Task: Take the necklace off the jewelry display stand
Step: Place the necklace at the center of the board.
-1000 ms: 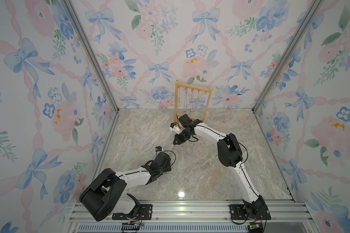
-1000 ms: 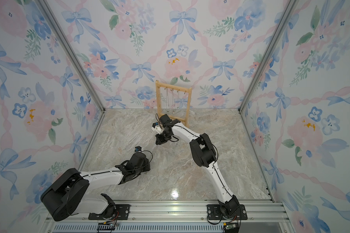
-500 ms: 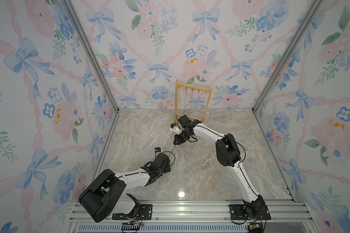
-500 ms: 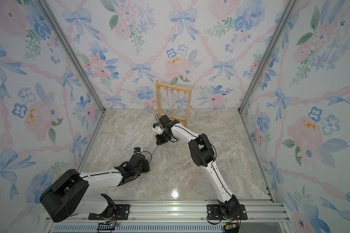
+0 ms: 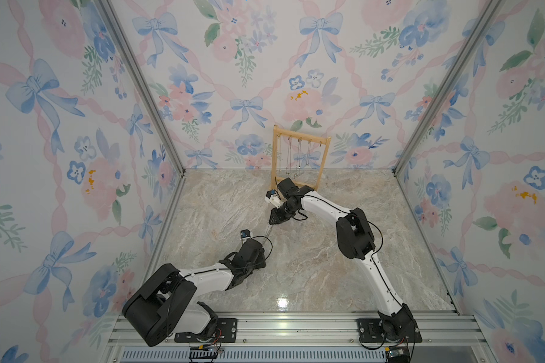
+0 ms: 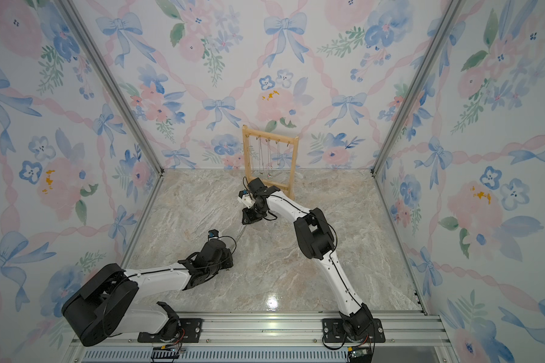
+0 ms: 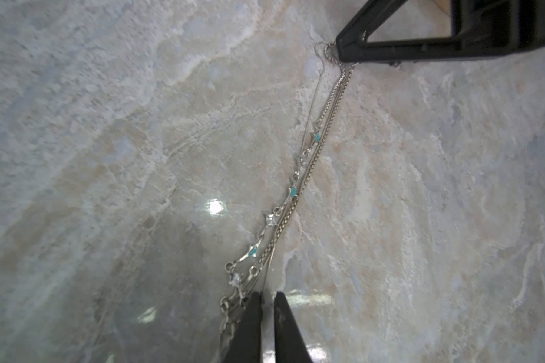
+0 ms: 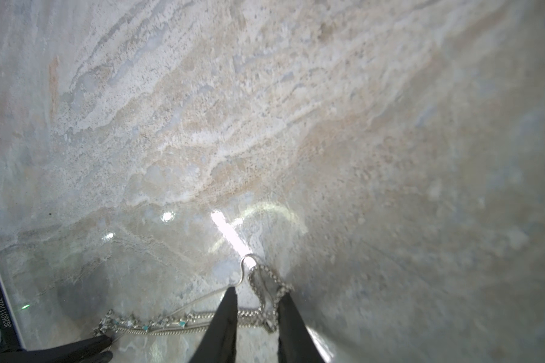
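A silver necklace (image 7: 296, 188) with small turquoise stones lies stretched across the marble floor between my two grippers; in both top views it is a thin line (image 5: 268, 231) (image 6: 241, 232). My left gripper (image 7: 267, 295) is nearly shut by one end of it. My right gripper (image 8: 257, 292) stands open low over the other end, where a loop of chain (image 8: 265, 279) lies between its fingers. The right gripper's tip (image 7: 343, 50) rests by that loop. The jewelry display stand (image 5: 301, 135) (image 6: 269, 136), a light-wood frame, stands at the back wall just behind the right gripper (image 5: 272, 220).
Several other chains (image 5: 298, 157) hang from the stand's top bar. The left gripper's finger (image 8: 101, 345) shows at the chain's far end in the right wrist view. Floral walls and metal corner posts (image 5: 145, 94) enclose the marble floor (image 5: 312, 267).
My right gripper's jaws have parted and let go of the chain's end, which now lies on the floor. The left gripper stays nearly shut; both arms have barely moved.
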Controlling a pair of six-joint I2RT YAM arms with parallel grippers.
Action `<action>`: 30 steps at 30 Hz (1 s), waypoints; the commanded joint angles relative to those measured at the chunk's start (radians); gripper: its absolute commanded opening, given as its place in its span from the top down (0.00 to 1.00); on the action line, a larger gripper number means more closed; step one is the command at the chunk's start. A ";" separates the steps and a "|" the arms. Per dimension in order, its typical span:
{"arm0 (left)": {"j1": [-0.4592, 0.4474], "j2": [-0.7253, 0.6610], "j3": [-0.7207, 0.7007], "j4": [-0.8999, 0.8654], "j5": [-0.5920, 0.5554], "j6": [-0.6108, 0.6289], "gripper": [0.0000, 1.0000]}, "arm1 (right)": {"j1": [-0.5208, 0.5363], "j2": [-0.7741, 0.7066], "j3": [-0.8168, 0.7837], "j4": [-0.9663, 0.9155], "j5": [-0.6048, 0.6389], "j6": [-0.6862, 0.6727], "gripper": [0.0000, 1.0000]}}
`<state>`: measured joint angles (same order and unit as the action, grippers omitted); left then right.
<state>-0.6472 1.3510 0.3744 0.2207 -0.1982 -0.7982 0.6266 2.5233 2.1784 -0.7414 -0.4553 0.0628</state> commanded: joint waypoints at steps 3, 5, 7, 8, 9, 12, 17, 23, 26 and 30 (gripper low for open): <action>-0.005 0.006 -0.025 -0.039 0.007 -0.016 0.87 | -0.028 -0.007 -0.025 0.022 0.022 0.049 0.73; -0.006 0.005 -0.025 -0.039 0.004 -0.016 0.87 | -0.033 -0.010 -0.033 0.033 0.016 0.064 0.72; -0.005 0.006 -0.026 -0.039 0.003 -0.016 0.87 | -0.036 -0.016 -0.040 0.040 0.012 0.071 0.70; -0.005 0.005 -0.028 -0.038 0.000 -0.017 0.87 | -0.036 -0.018 -0.043 0.043 0.012 0.074 0.70; -0.005 0.005 -0.029 -0.038 0.001 -0.016 0.87 | -0.037 -0.019 -0.045 0.046 0.012 0.077 0.69; -0.005 0.007 -0.032 -0.038 -0.001 -0.016 0.87 | -0.038 -0.027 -0.056 0.056 0.011 0.080 0.66; -0.006 -0.001 -0.024 -0.036 0.011 -0.008 0.87 | -0.038 -0.031 -0.063 0.058 0.013 0.077 0.63; -0.005 -0.037 0.023 -0.038 0.063 0.008 0.76 | -0.038 -0.028 -0.058 0.052 0.014 0.075 0.63; -0.006 -0.055 0.055 -0.040 0.090 0.020 0.72 | -0.038 -0.025 -0.055 0.047 0.013 0.072 0.62; -0.007 -0.073 0.088 -0.045 0.089 0.042 0.66 | -0.038 -0.025 -0.054 0.044 0.012 0.069 0.62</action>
<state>-0.6472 1.2995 0.4294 0.1925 -0.1238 -0.7853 0.5972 2.5095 2.1391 -0.6613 -0.4671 0.1310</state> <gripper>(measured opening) 0.334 0.377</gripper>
